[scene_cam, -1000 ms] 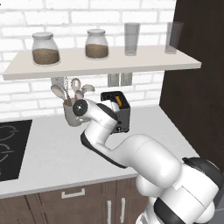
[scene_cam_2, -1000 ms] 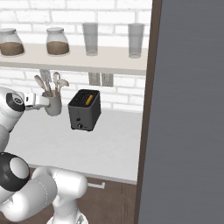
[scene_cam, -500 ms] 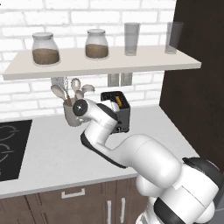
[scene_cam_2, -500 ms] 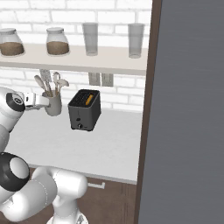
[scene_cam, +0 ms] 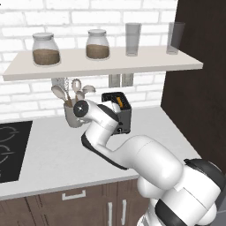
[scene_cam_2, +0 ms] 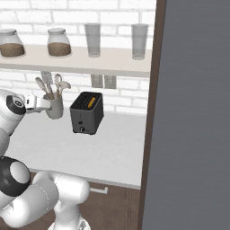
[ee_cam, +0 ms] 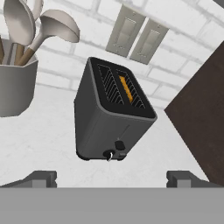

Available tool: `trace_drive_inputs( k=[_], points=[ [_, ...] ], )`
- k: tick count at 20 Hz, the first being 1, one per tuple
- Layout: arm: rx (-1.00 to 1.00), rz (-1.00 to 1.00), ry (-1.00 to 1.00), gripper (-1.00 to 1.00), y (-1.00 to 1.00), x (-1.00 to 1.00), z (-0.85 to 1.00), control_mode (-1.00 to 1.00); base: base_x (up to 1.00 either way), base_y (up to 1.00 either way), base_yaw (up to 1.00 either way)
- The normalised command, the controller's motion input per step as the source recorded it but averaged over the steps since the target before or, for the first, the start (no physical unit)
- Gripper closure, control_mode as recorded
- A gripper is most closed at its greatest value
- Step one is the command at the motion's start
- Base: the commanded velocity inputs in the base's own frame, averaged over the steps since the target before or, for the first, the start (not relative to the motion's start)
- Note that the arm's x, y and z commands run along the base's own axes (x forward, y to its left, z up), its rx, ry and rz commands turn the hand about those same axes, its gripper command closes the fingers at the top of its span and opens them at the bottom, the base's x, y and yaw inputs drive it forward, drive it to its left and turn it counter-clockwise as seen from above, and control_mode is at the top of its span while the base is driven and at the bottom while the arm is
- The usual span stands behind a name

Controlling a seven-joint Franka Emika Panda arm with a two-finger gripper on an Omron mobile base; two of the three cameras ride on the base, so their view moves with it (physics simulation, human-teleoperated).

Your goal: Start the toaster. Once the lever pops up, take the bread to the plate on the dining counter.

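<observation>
Two slots top the toaster [ee_cam: 113, 120], and the bread [ee_cam: 126, 88] sits down in the right-hand one, its orange crust just showing. Nothing has changed over the last second: arm, toaster and bread sit exactly where they were, and the start of the toaster is already made, by my reading. The claw [ee_cam: 113, 179] hangs a little short of the toaster's narrow front, facing it, its tips spread wide and holding nothing. The small dark lever and the dark knob lie low on that front, between the tips' line of approach; waiting for the lever to pop up looks like the step in hand. The toaster stands on a pale table [scene_cam_2: 112, 139] against a white brick wall, with a grey utensil cup [scene_cam_2: 55, 107] just to its left. A shelf [scene_cam: 110, 66] above carries two jars and two glasses. A black hob [scene_cam: 11, 148] lies at the far left, and a dark tall panel closes the right.
</observation>
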Motion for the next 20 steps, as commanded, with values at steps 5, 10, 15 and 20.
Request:
trace_drive_inputs(
  k=[5, 10, 15, 20],
  points=[
    [0.00, 0.00, 0.00, -1.00, 0.00, 0.00, 0.00, -1.00, 0.00, 0.00, 0.00],
    [0.00, 0.00, 0.00, -1.00, 0.00, 0.00, 0.00, -1.00, 0.00, 0.00, 0.00],
    [0.00, 0.00, 0.00, -1.00, 0.00, 0.00, 0.00, -1.00, 0.00, 0.00, 0.00],
    [0.00, 0.00, 0.00, -1.00, 0.00, 0.00, 0.00, -1.00, 0.00, 0.00, 0.00]
  ],
)
